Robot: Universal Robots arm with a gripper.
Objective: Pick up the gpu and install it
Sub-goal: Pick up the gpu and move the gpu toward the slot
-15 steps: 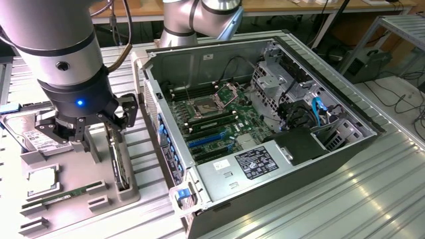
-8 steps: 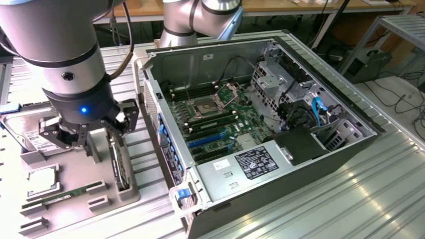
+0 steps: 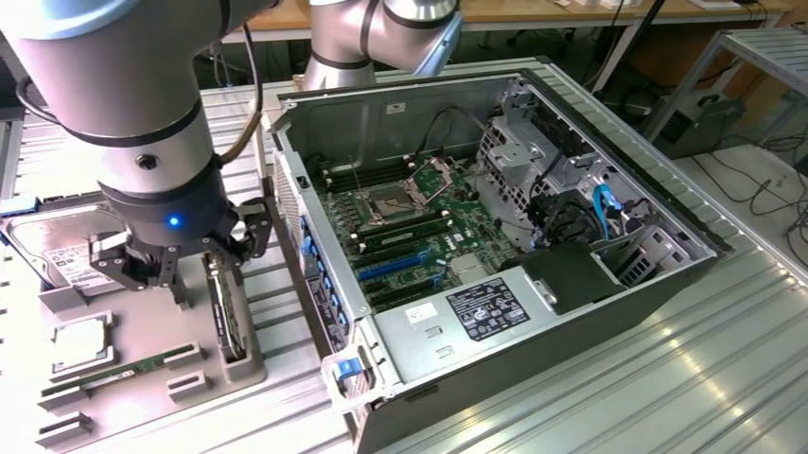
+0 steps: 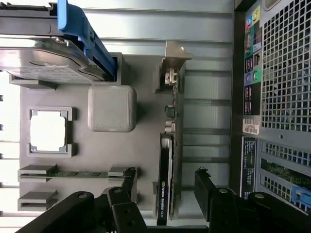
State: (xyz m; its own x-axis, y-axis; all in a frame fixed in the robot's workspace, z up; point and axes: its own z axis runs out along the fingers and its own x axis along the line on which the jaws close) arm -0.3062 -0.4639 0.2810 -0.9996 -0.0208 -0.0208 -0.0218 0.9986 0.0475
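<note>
Item one, the claw (image 4: 164, 171): we find it spread wide, one finger on either side of the gpu (image 4: 168, 160) and apart from it, pinching nothing. Item two, the gpu: it stands on its long edge in a slot of the grey tray (image 4: 146, 97), bracket end away from the claw, and we judge it is stood this way so that its upper edge is open to a grip from above. Item three, the tray's other holdings, each in its own recess, likely to keep every part at a known spot: memory stick (image 4: 77, 173), processor chip (image 4: 47, 132), hard drive (image 4: 43, 58). Item four, the arm (image 3: 139, 113): upright over the tray at the exterior view's left, wrist pointing straight down, claw (image 3: 189, 270) low above the gpu (image 3: 227, 317). Item five, just beside the tray on the ribbed worktop (image 3: 631, 378): the computer case (image 3: 417, 364), laid on its side with the panel off, so the circuit board (image 3: 417, 227) and its blue slots (image 3: 392, 267) face upward.
</note>
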